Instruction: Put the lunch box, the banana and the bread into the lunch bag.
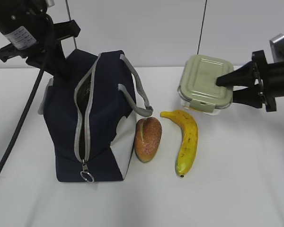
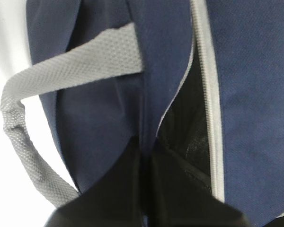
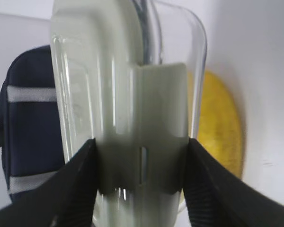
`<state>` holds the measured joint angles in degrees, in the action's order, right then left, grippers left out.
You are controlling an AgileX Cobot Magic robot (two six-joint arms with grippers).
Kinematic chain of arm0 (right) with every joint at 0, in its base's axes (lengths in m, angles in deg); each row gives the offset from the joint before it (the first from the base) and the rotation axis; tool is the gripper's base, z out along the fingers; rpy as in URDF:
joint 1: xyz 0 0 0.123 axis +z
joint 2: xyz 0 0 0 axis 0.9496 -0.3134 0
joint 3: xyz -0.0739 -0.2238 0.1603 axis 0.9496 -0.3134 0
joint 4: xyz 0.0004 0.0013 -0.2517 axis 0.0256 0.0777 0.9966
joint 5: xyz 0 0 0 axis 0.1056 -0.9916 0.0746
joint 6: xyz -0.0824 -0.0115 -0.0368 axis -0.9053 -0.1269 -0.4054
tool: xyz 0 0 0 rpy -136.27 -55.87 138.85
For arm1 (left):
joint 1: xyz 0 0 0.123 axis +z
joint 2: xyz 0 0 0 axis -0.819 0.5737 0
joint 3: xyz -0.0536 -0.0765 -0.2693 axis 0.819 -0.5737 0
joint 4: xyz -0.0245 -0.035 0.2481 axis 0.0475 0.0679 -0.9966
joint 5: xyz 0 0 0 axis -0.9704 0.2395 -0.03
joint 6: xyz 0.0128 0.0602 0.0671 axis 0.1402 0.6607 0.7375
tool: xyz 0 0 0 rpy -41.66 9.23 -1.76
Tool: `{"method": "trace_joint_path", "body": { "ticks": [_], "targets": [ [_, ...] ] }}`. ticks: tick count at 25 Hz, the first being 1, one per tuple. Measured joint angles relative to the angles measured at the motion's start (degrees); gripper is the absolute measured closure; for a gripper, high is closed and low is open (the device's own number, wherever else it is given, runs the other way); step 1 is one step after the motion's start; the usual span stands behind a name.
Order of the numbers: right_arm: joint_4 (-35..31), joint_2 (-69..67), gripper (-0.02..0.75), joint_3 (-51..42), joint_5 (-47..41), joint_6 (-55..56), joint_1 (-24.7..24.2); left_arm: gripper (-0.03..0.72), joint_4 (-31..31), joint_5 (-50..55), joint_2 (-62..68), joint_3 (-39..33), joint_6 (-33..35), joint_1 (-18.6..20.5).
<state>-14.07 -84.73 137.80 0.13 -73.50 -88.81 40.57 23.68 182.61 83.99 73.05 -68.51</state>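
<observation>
1. Nearest the exterior camera, the metal ring pull point(image 1: 87, 177) hangs at the low front end of the grey zipper point(image 1: 83, 124), which lies parted along the top of the lunch bag point(image 1: 104, 142)
2. The lunch bag stands on the white table point(image 1: 227, 198) at the left, navy above with a white lower panel on the side facing the food; one grey strap handle point(image 1: 138, 97) droops over that side
3. Just beside the bag's white panel lies the bread point(image 1: 148, 138), a glossy brown roll, close to the fabric; whether it touches cannot be told
4. Right of the bread, apart from it, the banana point(image 1: 186, 142) lies lengthwise, one tip toward the camera and its curved end toward the lunch box
5. Farther back on the right is the lunch box point(image 1: 206, 84), green lid up and tilted; it is held clear of the table
6. The right gripper point(image 1: 227, 88) reaches in from the right edge and grasps the lunch box, one finger on the lid and one below; the right wrist view shows both black fingers point(image 3: 75, 184) with the box's clip side between them
7. At the far left, the left gripper point(image 2: 146, 156) is clenched on the navy fabric point(image 2: 163, 56) beside the zipper opening, with the dark interior point(image 2: 191, 123) visible to its right
</observation>
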Motion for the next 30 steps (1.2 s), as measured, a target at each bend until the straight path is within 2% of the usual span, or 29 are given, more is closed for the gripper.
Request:
{"method": "trace_joint_path", "body": {
  "ticks": [7, 15, 20, 30],
  "targets": [
    [0.3, 5.6, 0.355, 4.3, -1.4, 5.5, 10.7, 0.688, 0.8, -0.1, 0.0, 0.0, 0.0, 0.0],
    [-0.3, 6.3, 0.355, 13.6, -2.0, 13.7, 19.7, 0.688, 2.7, -0.4, 0.0, 0.0, 0.0, 0.0],
    [-0.3, 5.0, 0.355, 16.3, -3.2, 18.0, 24.1, 0.688, 3.1, -0.5, 0.0, 0.0, 0.0, 0.0],
    [0.1, 0.1, 0.355, 16.8, -2.1, 19.3, 30.6, 0.689, 3.9, -0.7, 0.0, 0.0, 0.0, 0.0]
  ]
}}
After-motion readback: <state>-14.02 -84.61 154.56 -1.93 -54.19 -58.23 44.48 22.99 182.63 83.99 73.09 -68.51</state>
